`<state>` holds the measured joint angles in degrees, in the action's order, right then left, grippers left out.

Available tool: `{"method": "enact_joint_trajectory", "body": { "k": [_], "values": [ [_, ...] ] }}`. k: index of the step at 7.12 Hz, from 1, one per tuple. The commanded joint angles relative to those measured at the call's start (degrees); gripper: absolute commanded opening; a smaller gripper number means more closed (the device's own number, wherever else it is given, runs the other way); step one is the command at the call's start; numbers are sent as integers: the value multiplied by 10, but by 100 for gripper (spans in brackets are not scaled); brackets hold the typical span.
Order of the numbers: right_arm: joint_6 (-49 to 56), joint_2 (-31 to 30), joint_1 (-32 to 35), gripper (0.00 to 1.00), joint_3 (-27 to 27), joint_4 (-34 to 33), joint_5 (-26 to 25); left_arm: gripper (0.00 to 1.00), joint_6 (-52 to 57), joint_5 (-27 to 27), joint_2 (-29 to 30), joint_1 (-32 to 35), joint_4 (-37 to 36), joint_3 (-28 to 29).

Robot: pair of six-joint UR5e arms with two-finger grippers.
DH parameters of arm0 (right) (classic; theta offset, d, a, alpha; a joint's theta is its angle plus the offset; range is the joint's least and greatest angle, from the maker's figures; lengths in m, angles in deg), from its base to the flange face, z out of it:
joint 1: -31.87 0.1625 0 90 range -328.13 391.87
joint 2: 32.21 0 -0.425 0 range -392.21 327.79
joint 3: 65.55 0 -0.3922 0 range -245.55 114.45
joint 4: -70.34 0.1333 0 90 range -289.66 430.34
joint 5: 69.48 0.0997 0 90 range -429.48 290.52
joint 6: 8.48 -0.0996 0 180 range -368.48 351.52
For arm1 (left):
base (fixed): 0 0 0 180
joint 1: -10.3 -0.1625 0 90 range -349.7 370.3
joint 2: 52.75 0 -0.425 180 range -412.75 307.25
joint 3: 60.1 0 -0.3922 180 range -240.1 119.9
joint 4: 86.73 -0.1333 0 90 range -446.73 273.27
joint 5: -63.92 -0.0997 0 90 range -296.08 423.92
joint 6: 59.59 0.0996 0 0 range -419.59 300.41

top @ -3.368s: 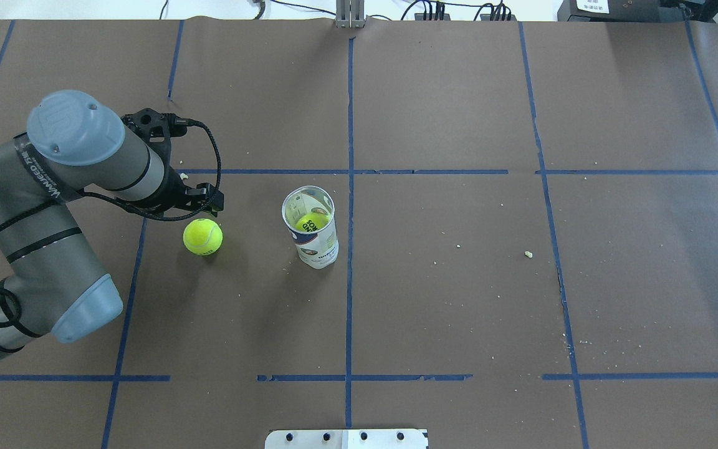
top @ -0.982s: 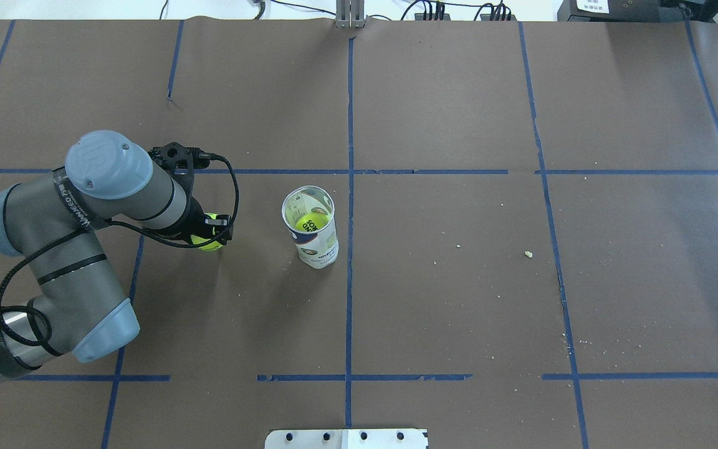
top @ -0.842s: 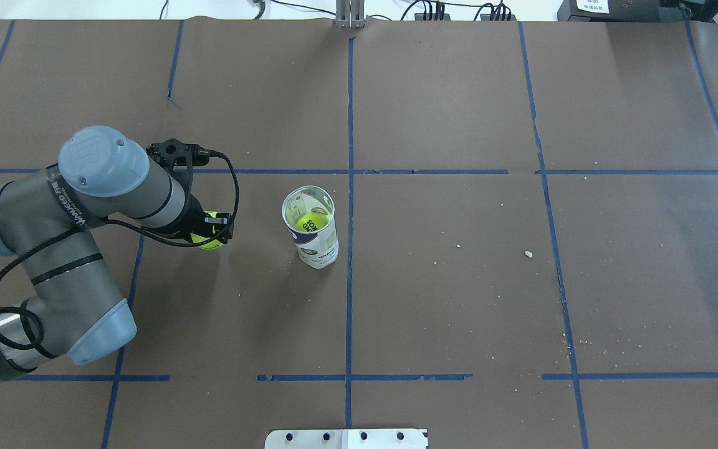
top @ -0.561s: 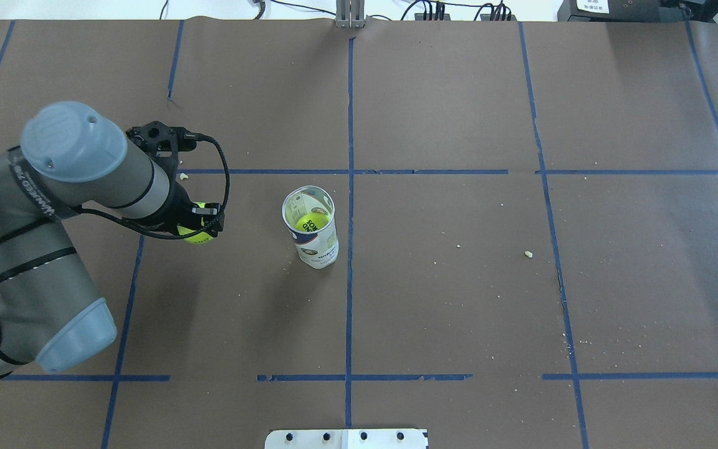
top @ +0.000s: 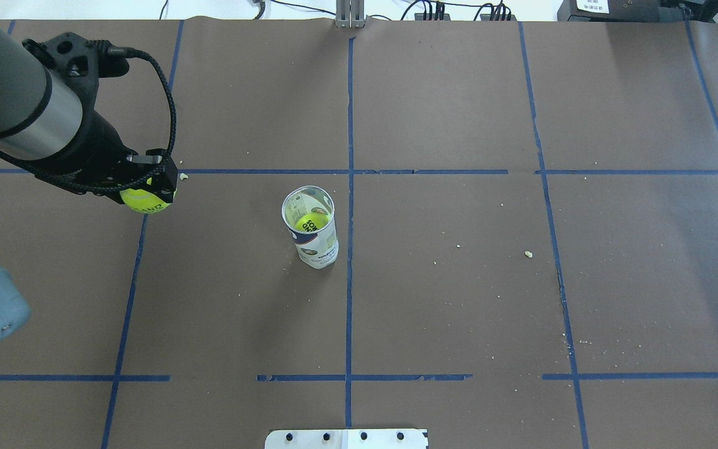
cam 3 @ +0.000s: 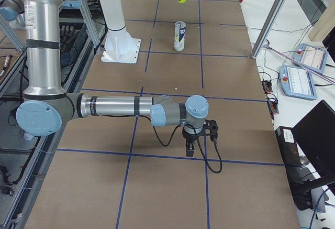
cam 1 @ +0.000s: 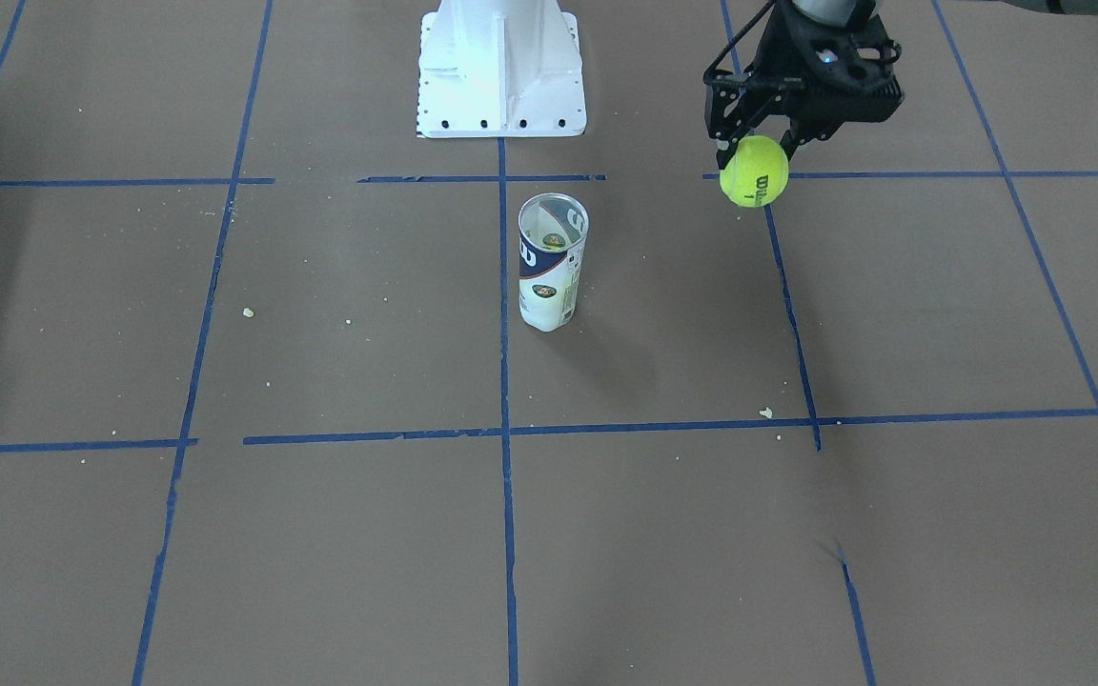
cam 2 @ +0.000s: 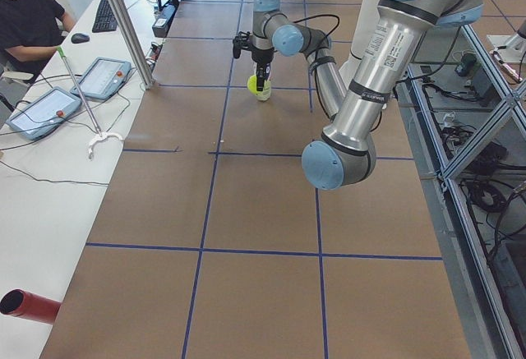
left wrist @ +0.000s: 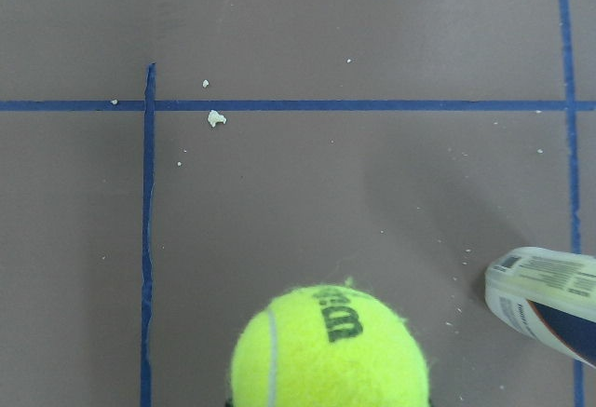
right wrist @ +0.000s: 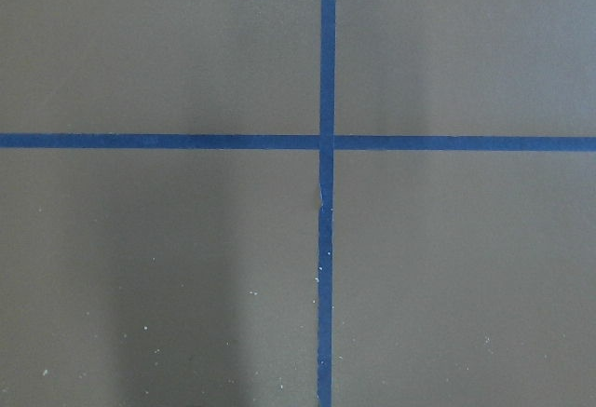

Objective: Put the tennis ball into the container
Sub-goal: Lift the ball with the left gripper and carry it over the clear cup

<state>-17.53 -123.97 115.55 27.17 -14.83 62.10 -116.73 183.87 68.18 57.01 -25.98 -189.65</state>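
Now we carry: left gripper point(cam 1: 756, 151) is clamped on the tennis ball point(cam 1: 754, 173), held above the table point(cam 1: 320, 534). Container point(cam 1: 552, 262) stands upright, well apart, to the ball's right from overhead, w/ another ball point(top: 311, 221) inside. We'd centre over it, lower, then release. Right gripper point(cam 3: 190, 151): can't tell open/closed.

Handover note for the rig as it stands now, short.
Left gripper: shut on the tennis ball, held in the air beside the container, not over it.
Right gripper: pointing down over the table, far from both; open or shut cannot be told.
Container: upright, open, mid-table, another ball inside.
Done: ball grasped and raised. Left: carry it over the container's mouth, release.
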Motion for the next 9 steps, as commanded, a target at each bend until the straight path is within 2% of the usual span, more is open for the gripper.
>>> {"method": "enact_joint_trajectory", "body": {
  "k": [1,2,4,6,9],
  "values": [
    [0,0,0,100,0,0,0,0,-9,32,58,1,-70,-14],
    [0,0,0,100,0,0,0,0,-48,48,88,-7,-65,11],
    [0,0,0,100,0,0,0,0,-126,48,161,-70,-50,71],
    [0,0,0,100,0,0,0,0,-179,48,178,-77,46,141],
    [0,0,0,100,0,0,0,0,-176,40,186,-86,81,190]
  ]
}}
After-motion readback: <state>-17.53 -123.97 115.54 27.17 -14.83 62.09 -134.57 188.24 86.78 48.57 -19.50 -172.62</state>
